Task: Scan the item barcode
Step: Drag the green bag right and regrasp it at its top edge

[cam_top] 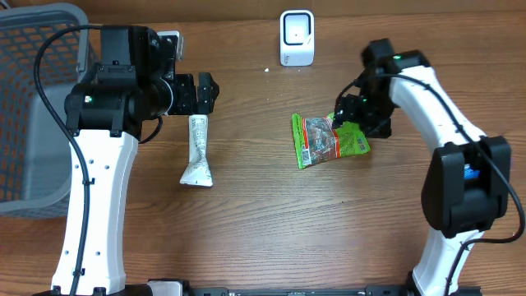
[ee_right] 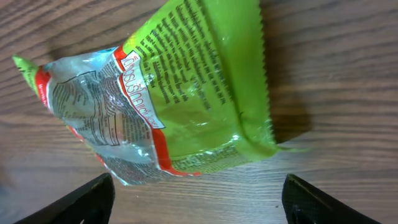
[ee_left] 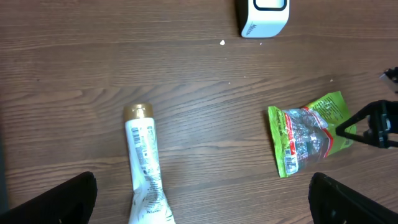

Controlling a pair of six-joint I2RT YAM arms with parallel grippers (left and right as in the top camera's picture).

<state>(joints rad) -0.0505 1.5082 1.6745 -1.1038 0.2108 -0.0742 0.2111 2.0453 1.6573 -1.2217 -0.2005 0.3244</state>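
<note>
Bag (cam_top: 329, 140): lies flat on the counter (cam_top: 263, 238), right of centre in the overhead view. It sits below and right of the scanner (cam_top: 297, 37), well apart from it, with the printed back face up.
Right fingers (cam_top: 352, 115): spread wide, clamped on nothing. They hang over the bag's right edge; I cannot tell whether they touch it.
Left fingers (cam_top: 204, 92): spread wide and empty, above the cap end of the tube (cam_top: 197, 152), left of centre.
Handling: looks like a light pouch of thin, soft, crinkly film. The gloss suggests it is slippery. Held by one corner it will likely sag and fold, warping any code, and a hard squeeze may crush the contents.
Where to hold: the serrated seal on the green end looks best. It is flat and stiffer, has nothing inside, and keeps the fingers off the label panel.
Barcode: a pale strip at the bag's lower left in the overhead view may carry it, but the bars are too small to read. Glare washes over the clear panel in the right wrist view.
Hidden: the right arm covers the bag's upper right corner from overhead. In the left wrist view the scanner is cut off by the top edge and the tube by the bottom edge. The basket (cam_top: 33, 107) runs out of frame at the upper left. Which way the scanner window faces is hard to tell.
</note>
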